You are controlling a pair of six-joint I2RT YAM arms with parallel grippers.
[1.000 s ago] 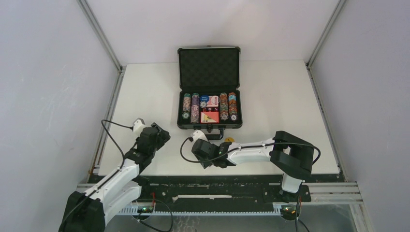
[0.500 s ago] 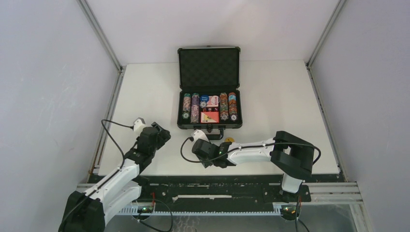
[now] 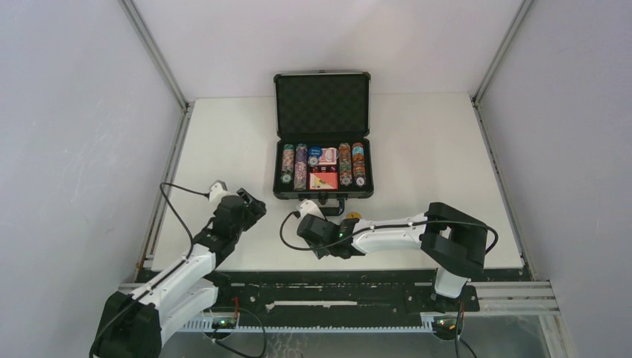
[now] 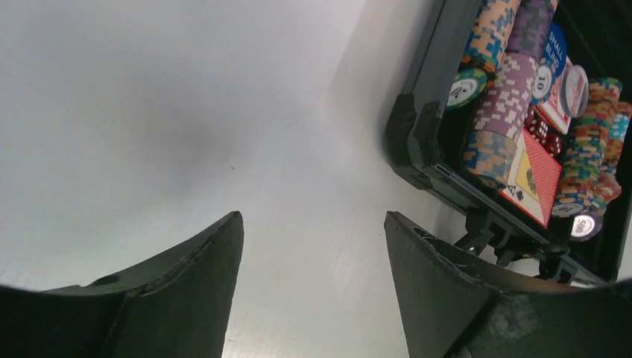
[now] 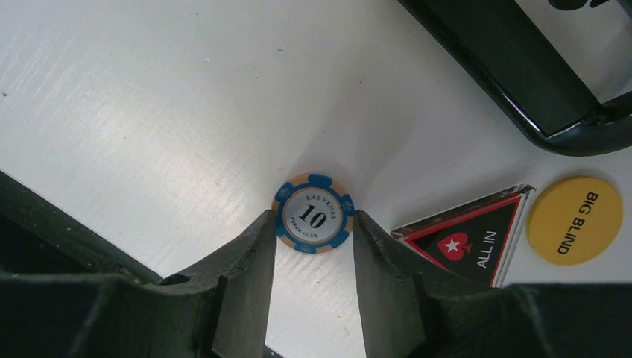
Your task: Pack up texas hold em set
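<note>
Right wrist: tool (image 5: 313, 224) tight around chip (image 5: 314, 212) (arm (image 3: 387, 235) low)

Open filled briefcase (image 3: 322, 104), blue chip (image 5: 313, 213) outside

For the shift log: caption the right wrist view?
The right gripper closed on a blue 10 chip on the table, ALL IN marker and BIG BLIND button alongside.

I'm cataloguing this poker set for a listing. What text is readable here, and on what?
"LAS VEGAS POKER CLUB" and "10": blue poker chip
"ALL IN": triangular marker
"BIG BLIND": yellow button
"SMALL BLIND": blue button in the case
"10": end chip of a stack in the case
"500": another end chip in the case
Other chip faces: too small to read
</note>
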